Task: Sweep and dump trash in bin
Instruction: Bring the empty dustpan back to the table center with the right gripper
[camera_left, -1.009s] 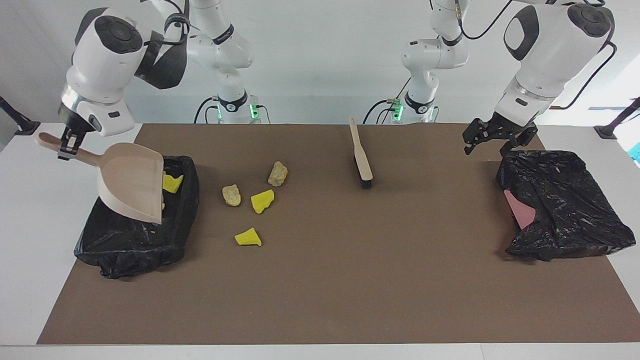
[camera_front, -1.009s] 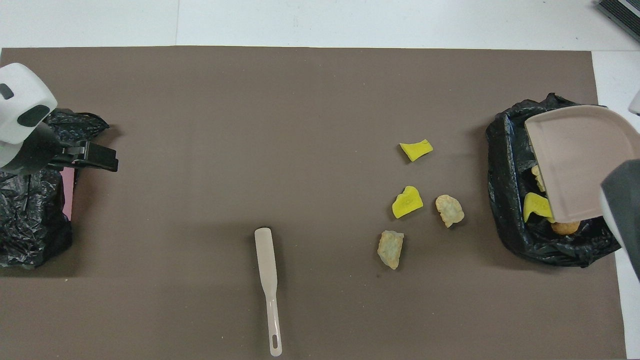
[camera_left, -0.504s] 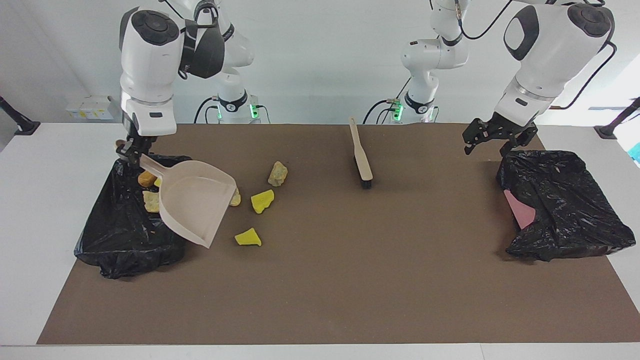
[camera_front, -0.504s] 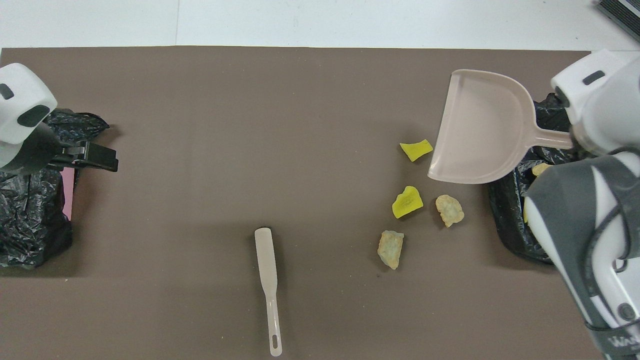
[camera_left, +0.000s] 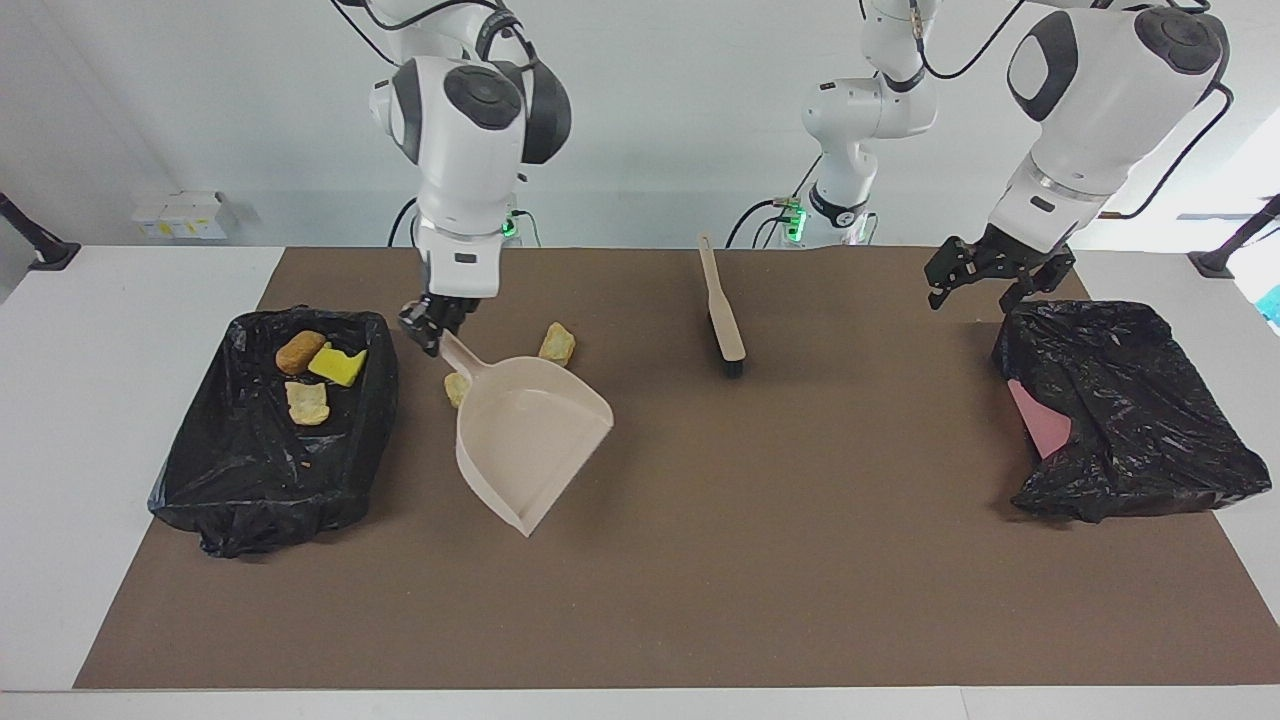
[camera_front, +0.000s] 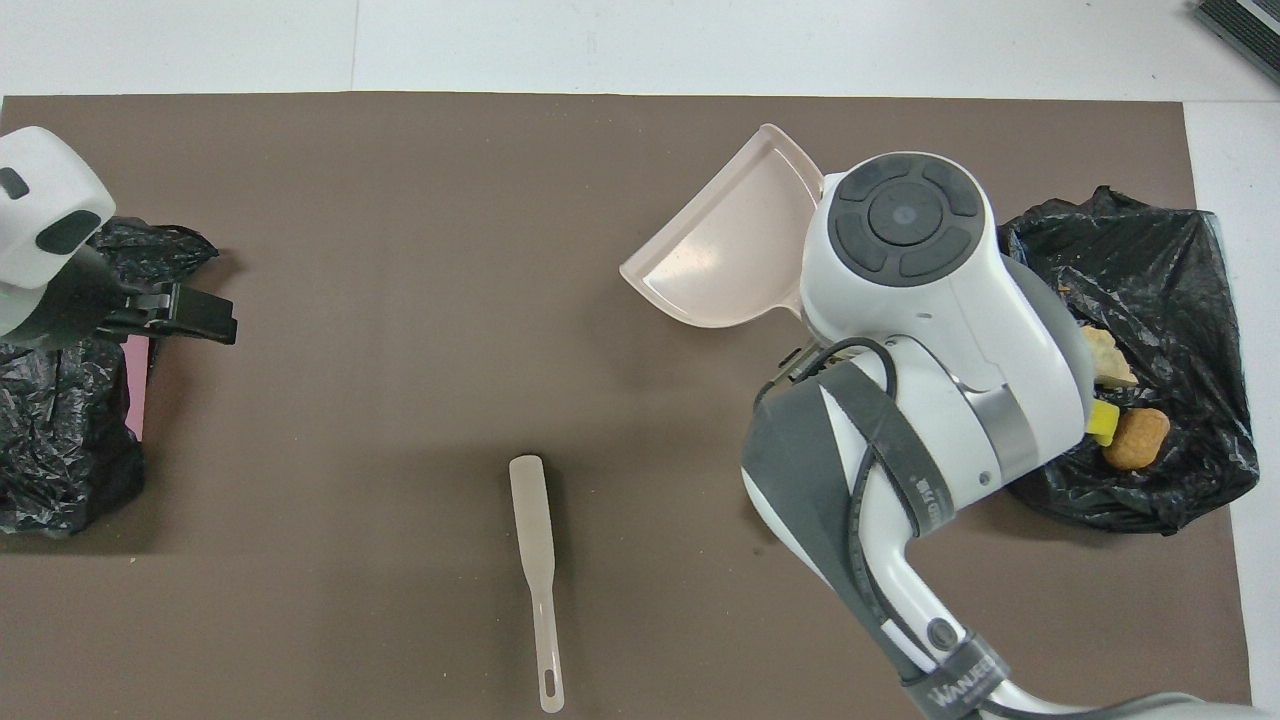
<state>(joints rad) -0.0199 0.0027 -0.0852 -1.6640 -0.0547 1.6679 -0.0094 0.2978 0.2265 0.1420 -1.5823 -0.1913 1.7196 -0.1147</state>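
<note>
Two trash lumps (camera_left: 557, 343) half-hidden by dustpan (camera_left: 528, 430); others unseen.

Mat (camera_left: 700, 560): plain brown, on a white table (camera_left: 120, 330). Dustpan (camera_left: 530, 430): pale pinkish beige, unpatterned. Brush (camera_left: 722, 310): same beige handle, black bristles. Bin (camera_left: 250, 490): lined with glossy black plastic. Trash in the bin: one orange-brown lump (camera_left: 299, 352), one bright yellow wedge (camera_left: 338, 364), one pale beige chunk (camera_left: 308, 403). On the mat: pale beige chunk (camera_left: 557, 343). Second bag (camera_left: 1130, 410): black, with a pink patch (camera_left: 1040, 420) showing. Arms: white with dark grey joints.
</note>
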